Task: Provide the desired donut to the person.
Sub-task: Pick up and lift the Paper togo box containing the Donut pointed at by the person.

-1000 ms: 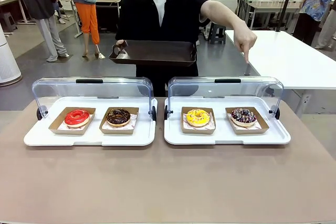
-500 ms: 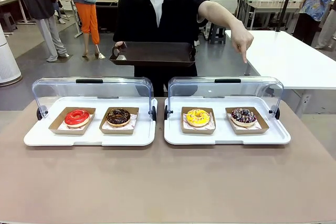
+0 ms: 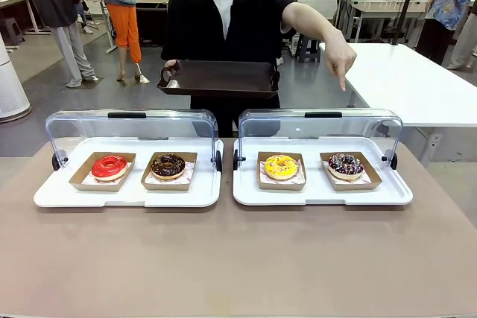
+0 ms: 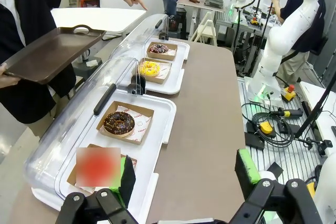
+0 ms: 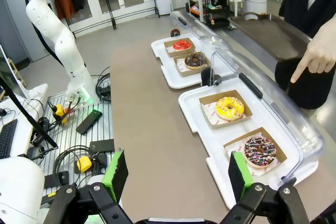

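The person stands at the far side, one hand holding a dark serving tray. Their other hand points a finger down over the right cover, above the chocolate sprinkled donut. A yellow donut lies beside it. On the left tray are a red donut and a chocolate donut. My left gripper is open above the table's left end, near the red donut's box. Over the right end, my right gripper is open and holds nothing.
Each donut sits in a brown paper box on one of two white trays, whose clear hinged covers stand tipped back. The brown table's near half is bare. Other people and tables are behind.
The person's pointing hand has lowered a little and drifted slightly left. The dark tray shifted slightly. The donuts have not moved.
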